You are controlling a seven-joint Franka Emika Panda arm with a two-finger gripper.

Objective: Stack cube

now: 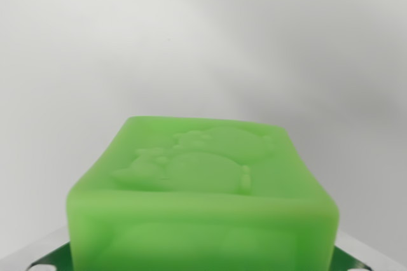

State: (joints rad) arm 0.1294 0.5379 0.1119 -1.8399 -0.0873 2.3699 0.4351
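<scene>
Close under the wrist camera, a green cube (202, 191) with a raised animal figure on its top face fills the lower middle over a plain pale surface (203, 42), seemingly pinched by the gripper, though the fingers stay unseen, so I cannot tell.

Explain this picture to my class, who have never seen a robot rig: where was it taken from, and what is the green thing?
The camera sits on a robot arm's wrist, looking past its fingers. The green cube fills the lower part of the picture; a raised animal-like figure is moulded into one face. Dark and metallic bits at the bottom corners, perhaps the fingers, are too cut off to tell whether they grip it. Behind is a plain, blurred pale surface. No second cube shows.
</scene>
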